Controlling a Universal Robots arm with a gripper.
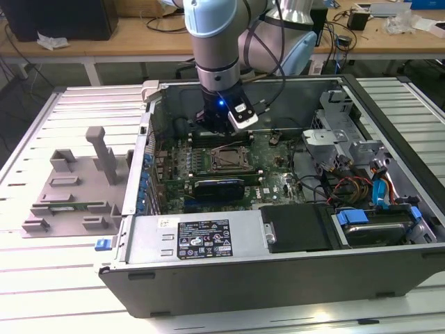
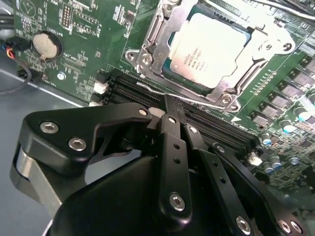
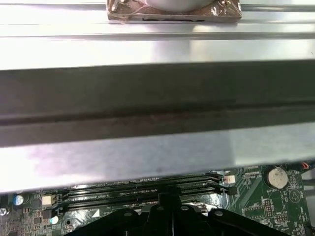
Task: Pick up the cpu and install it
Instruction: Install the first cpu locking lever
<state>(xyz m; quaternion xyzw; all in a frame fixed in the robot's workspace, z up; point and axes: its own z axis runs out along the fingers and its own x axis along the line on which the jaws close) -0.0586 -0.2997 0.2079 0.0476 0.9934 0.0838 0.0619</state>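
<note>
Already, cpu [image 2: 209, 49] in socket [image 2: 147, 46]

- The arm [image 1: 219, 35], pale blue-grey with a silver band and dark lower section, comes down steeply from the upper part of the exterior view.
- Its wrist [image 1: 221, 94] points nearly straight down; a small blue light glows on it, and a white-and-black module is fixed on the side toward the exterior view's right.
- A black cable runs along the arm toward the wrist.
- The end effector [image 2: 170, 105] is black, with bolted linkage bars converging toward its tip in the second wrist view.
- Its two fingers [image 2: 172, 115] lie pressed together, nothing between them.
- In the first wrist view, the end effector's [image 3: 165, 209] linkage tops show.
</note>
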